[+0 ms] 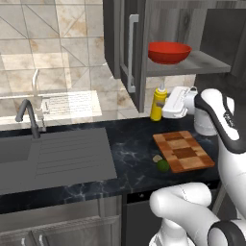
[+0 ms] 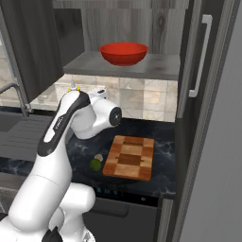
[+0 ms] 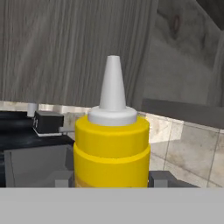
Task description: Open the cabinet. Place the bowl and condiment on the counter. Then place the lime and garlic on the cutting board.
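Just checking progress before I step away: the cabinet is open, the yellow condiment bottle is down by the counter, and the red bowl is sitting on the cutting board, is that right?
Not quite. The bowl is on the shelf inside the open cabinet, not on the cutting board, which has nothing on it, as the left base view shows. The rest holds: the condiment is down by the counter.

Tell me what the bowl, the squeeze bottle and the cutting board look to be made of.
Bowl: glossy red, likely glazed ceramic or hard plastic; highlights on its rim. Squeeze bottle: smooth yellow plastic by its look, with a matte white nozzle cap. Cutting board: wood, checkered light and dark blocks, low sheen.
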